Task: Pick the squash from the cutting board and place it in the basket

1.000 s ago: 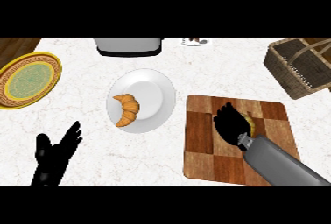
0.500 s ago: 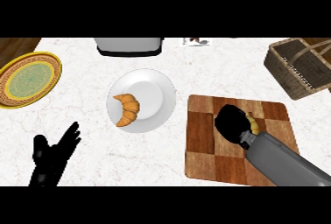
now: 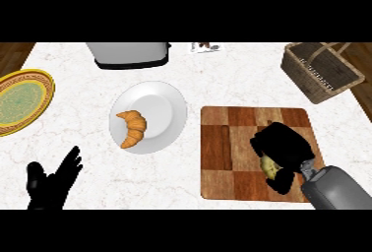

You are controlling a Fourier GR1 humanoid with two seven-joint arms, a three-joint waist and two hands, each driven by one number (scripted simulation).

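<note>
Left hand (image 3: 52,183) open, fingers up, resting at lower left of worktop (image 3: 218,74). Right hand (image 3: 285,150) curled round squash (image 3: 269,167) on board (image 3: 232,147). Croissant (image 3: 132,127) on white plate (image 3: 149,116). Yellow plate (image 3: 22,101) far left. Basket (image 3: 320,71) far right; toaster (image 3: 131,54) at back.

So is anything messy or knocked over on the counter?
Nothing stands out. The croissant lies on its white plate, the basket stands upright, and the right hand curls over the squash on the cutting board. The left hand rests open at the lower left.
</note>
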